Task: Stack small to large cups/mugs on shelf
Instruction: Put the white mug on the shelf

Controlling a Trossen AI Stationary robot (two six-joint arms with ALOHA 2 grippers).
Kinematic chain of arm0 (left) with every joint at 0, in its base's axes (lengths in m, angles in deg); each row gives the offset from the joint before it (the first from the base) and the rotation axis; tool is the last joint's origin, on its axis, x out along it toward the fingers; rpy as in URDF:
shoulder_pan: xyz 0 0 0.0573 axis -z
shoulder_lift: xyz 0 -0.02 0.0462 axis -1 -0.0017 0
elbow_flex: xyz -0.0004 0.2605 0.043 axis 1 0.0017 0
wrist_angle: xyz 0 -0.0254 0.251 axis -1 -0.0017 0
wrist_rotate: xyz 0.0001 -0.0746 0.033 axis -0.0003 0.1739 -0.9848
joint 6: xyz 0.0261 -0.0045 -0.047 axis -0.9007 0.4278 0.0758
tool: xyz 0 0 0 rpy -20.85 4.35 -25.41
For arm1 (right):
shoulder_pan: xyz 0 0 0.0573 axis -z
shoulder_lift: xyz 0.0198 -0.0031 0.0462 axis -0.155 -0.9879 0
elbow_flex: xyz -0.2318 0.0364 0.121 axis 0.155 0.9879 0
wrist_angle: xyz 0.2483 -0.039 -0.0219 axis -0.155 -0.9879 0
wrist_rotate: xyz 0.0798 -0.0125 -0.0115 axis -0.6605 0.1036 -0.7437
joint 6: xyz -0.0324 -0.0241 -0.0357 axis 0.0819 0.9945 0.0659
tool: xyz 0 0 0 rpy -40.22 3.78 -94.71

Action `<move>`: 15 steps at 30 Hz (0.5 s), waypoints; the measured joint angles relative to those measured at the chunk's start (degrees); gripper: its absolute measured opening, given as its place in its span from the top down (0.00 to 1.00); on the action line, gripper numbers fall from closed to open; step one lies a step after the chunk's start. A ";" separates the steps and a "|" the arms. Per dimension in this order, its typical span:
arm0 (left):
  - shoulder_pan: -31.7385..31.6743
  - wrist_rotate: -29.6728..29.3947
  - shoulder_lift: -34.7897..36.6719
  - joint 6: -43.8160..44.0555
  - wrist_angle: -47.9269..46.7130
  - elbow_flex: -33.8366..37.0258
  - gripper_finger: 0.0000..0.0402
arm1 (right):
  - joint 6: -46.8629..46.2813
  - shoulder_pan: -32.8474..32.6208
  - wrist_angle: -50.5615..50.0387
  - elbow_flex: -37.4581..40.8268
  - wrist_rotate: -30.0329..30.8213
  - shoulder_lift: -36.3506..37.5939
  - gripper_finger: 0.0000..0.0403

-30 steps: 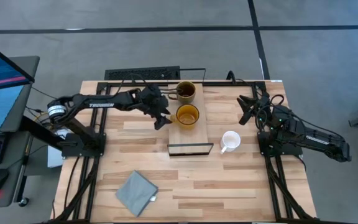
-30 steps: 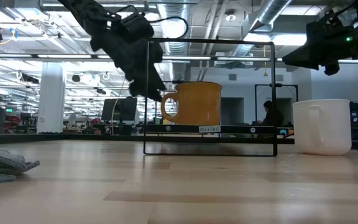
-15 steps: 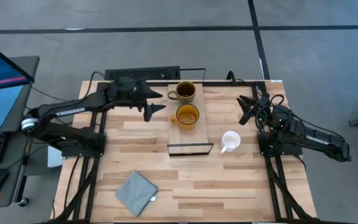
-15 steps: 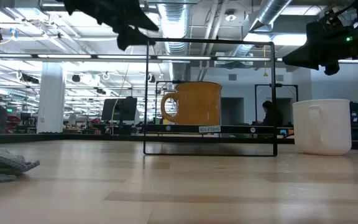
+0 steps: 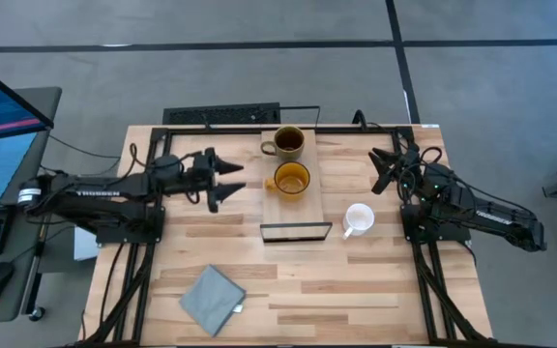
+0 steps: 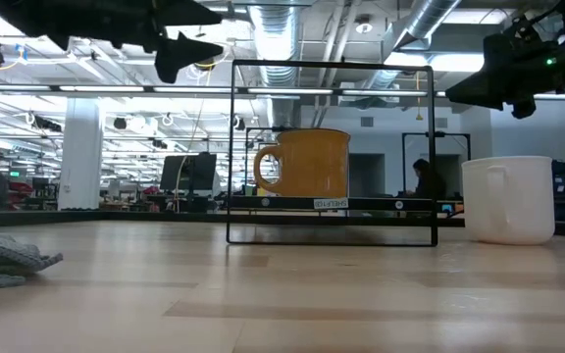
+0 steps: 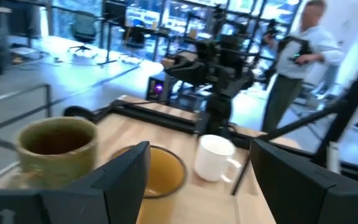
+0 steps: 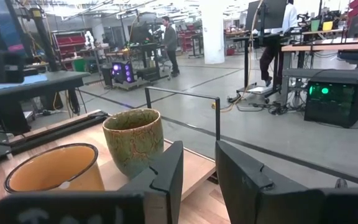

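Slatted wood fills the table (image 5: 356, 280), and the pale shelf (image 5: 293, 198) runs down its middle with the black wire frame (image 5: 296, 232) at the near end. On the shelf sit two mugs — the yellow mug (image 5: 290, 180) mid-plank, the olive mug (image 5: 287, 142) just behind it at the far end, both upright, handles pointing toward the left arm. The white mug (image 5: 358, 218) stands off the shelf, on the table just beside the frame, on the right arm's side. Left gripper (image 5: 228, 181) hangs above the table, well clear of the shelf, arm stretched high and nearly level, fingers spread and holding nothing. Right gripper (image 5: 383, 170) waits raised near the table's far right corner, arm folded back, fingers parted with a narrow gap, empty too. A grey cloth (image 5: 212, 300) lies near the front edge.
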 joint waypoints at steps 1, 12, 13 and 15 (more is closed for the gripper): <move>0.92 -0.02 0.21 -0.07 0.88 0.76 0.33 | 0.01 -0.02 0.00 0.00 0.00 -0.02 0.71; 4.99 -2.37 0.27 3.13 0.62 2.65 0.34 | -0.02 -0.02 0.00 0.00 -1.64 0.01 0.71; 5.13 -2.60 0.27 3.13 0.64 2.65 0.34 | -0.04 -0.12 0.00 0.00 -2.74 0.01 0.71; 5.40 -2.81 0.27 2.72 0.51 2.65 0.34 | -0.04 -0.15 0.00 0.00 -5.86 0.01 0.71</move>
